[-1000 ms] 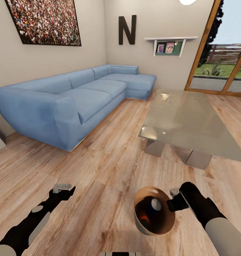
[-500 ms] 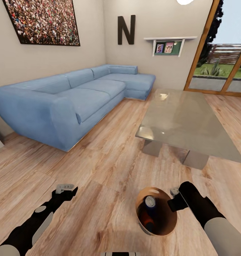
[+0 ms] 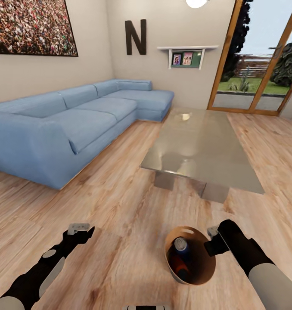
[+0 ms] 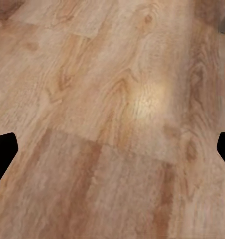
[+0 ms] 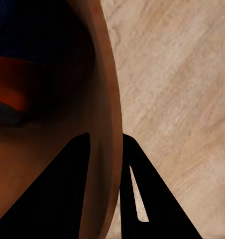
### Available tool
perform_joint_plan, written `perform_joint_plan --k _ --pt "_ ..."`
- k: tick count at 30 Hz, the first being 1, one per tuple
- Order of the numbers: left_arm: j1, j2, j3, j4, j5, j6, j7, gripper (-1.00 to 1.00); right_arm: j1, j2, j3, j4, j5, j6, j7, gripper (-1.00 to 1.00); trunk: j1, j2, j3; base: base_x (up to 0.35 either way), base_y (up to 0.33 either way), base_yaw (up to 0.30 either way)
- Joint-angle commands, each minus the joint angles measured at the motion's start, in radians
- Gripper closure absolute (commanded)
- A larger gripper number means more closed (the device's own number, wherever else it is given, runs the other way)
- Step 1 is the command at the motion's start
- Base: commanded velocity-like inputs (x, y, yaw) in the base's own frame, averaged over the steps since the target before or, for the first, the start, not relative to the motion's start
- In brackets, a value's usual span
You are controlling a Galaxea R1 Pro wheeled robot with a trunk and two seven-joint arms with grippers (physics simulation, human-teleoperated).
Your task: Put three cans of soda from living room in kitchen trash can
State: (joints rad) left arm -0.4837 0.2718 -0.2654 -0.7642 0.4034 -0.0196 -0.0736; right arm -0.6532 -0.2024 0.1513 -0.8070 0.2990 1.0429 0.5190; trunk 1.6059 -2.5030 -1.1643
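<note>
While the right claw (image 3: pixel 209 246) pinches its rim, the trash can (image 3: pixel 204 269) hangs above the wood floor (image 3: pixel 120 202).
Soda cans (image 3: pixel 180 254) lie inside; left claw (image 3: pixel 79 227) spread, empty.

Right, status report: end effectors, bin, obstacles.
Right end effector clamped on rim of round copper-lined bin. Left end effector open, empty. Cans, one dark, one orange, inside bin. Glass coffee table ahead, blue sofa left.
</note>
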Motion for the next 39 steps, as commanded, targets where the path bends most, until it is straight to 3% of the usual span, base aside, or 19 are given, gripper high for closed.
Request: perform_joint_plan --k 1,39 --pt "0.0 0.0 0.0 0.0 0.0 0.0 0.0 -1.0 0.0 0.0 0.0 0.0 -0.02 0.004 0.003 1.0 0.0 0.0 0.001 0.092 -0.31 -0.23" --pt "0.001 -0.005 -0.001 0.0 -0.008 -0.003 0.001 -1.0 0.0 -0.004 -0.001 -0.003 -0.02 0.004 0.004 1.0 0.0 0.0 0.026 0.125 -0.311 -0.234"
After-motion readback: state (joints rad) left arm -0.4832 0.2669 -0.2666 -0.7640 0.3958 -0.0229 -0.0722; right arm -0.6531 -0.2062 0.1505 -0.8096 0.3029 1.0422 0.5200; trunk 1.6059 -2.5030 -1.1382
